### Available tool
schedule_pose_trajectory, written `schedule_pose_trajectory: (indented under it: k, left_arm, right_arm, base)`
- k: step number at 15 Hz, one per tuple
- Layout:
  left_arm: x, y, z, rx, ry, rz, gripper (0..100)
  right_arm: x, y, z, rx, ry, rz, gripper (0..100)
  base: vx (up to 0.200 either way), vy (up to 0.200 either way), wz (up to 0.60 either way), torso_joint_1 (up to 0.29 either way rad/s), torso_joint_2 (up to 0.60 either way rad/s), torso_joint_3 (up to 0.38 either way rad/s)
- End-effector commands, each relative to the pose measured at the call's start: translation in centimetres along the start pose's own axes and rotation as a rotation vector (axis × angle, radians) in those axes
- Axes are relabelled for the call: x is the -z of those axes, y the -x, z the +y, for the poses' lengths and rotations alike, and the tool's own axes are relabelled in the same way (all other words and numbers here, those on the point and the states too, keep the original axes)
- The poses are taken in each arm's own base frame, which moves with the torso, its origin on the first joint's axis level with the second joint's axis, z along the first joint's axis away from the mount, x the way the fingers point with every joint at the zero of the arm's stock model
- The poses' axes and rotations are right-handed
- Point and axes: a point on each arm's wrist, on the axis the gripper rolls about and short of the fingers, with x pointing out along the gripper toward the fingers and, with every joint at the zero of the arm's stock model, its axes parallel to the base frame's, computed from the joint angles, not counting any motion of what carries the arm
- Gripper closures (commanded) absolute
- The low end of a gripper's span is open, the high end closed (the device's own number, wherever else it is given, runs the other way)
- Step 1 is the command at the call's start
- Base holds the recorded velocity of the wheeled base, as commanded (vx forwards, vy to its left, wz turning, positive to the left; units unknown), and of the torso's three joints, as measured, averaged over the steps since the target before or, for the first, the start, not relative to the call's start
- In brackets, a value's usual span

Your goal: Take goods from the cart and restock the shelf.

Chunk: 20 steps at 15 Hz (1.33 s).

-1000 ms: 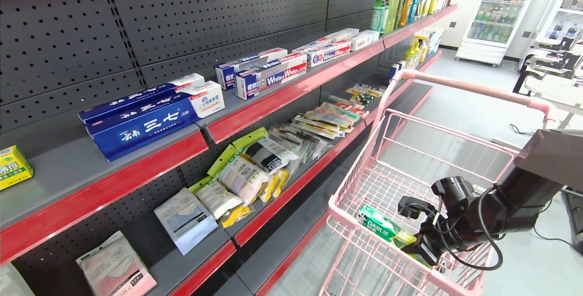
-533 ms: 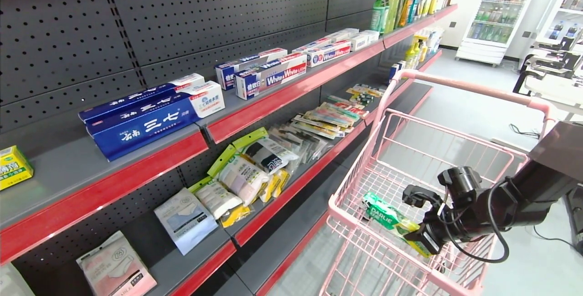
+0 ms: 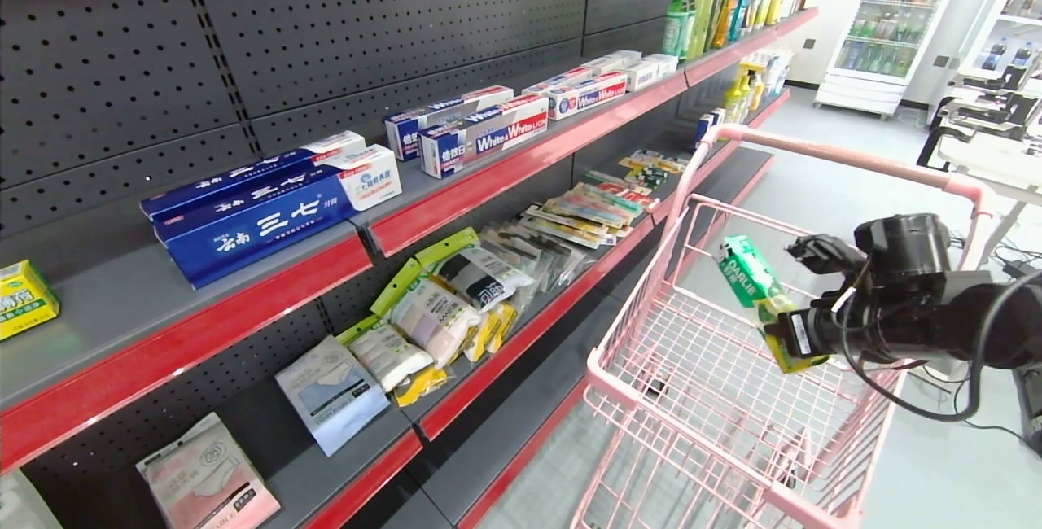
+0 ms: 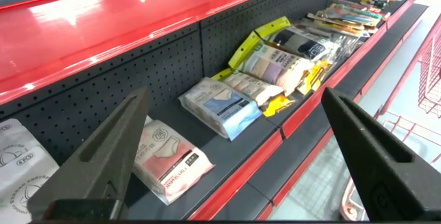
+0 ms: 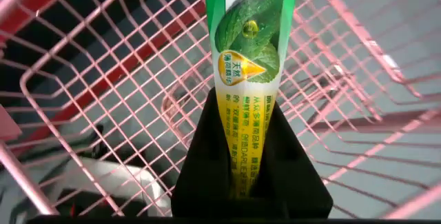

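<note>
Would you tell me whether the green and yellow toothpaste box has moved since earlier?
Yes. The green and yellow toothpaste box, in the right gripper, has risen from the floor of the pink wire cart to rim height.

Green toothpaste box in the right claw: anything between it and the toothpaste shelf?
Yes. The pink wire cart, with its shelf-side wall and handle post, stands between the green toothpaste box held by the right claw and the red-edged toothpaste shelf. Nothing else visible.

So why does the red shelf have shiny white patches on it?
Left wrist view: the red shelf edge is glossy, so white glare, probably lamp reflections, streaks across it; head view: the shelf fronts show far less shine from that angle.
</note>
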Motion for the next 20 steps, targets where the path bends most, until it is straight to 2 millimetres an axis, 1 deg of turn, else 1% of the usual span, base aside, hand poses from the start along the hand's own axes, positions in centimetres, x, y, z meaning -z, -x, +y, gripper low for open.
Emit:
schedule_pose_trajectory:
  k: [1, 2, 3, 4, 5, 7, 9, 13, 20]
  left_arm:
    - [0.0, 0.0, 0.0, -0.001, 0.001, 0.0, 0]
    - [0.0, 0.0, 0.0, -0.001, -0.001, 0.0, 0]
    - [0.0, 0.0, 0.0, -0.001, 0.001, 0.0, 0]
    - [0.0, 0.0, 0.0, -0.001, 0.001, 0.0, 0]
    - [0.0, 0.0, 0.0, -0.001, -0.001, 0.0, 0]
    - [0.0, 0.0, 0.0, -0.001, 0.001, 0.0, 0]
    - [0.0, 0.0, 0.0, -0.001, -0.001, 0.0, 0]
    - [0.0, 0.0, 0.0, -0.001, -0.001, 0.0, 0]
    - [0.0, 0.0, 0.0, -0.001, 0.001, 0.0, 0]
  right_arm:
    - [-1.0, 9.7, 0.9, 0.172, -0.14, -0.191, 100]
    - [-0.4, 11.5, 1.0, 0.189, -0.151, -0.195, 100]
    - [1.5, 16.0, 1.5, 0.2, -0.15, -0.206, 100]
    - [3.6, 18.1, 1.8, 0.204, -0.146, -0.203, 100]
    - [5.7, 19.5, 2.0, 0.219, -0.126, -0.212, 100]
    - [8.7, 21.4, 2.1, 0.262, -0.103, -0.256, 100]
    - [9.7, 22.5, 2.3, 0.276, -0.083, -0.309, 100]
    - [8.9, 23.2, 2.2, 0.297, -0.051, -0.343, 100]
    - [9.2, 23.1, 2.2, 0.306, -0.011, -0.335, 100]
  base:
    - [0.0, 0.0, 0.0, 0.0, 0.0, 0.0]
    - [0.0, 0.0, 0.0, 0.0, 0.0, 0.0]
    - [0.0, 0.0, 0.0, 0.0, 0.0, 0.0]
    - [0.0, 0.0, 0.0, 0.0, 0.0, 0.0]
    - [0.0, 0.0, 0.0, 0.0, 0.0, 0.0]
    - [0.0, 0.0, 0.0, 0.0, 0.0, 0.0]
    - [0.0, 0.0, 0.0, 0.0, 0.0, 0.0]
    - [0.0, 0.0, 0.0, 0.038, -0.09, -0.051]
    - [0.0, 0.0, 0.0, 0.234, -0.53, -0.299]
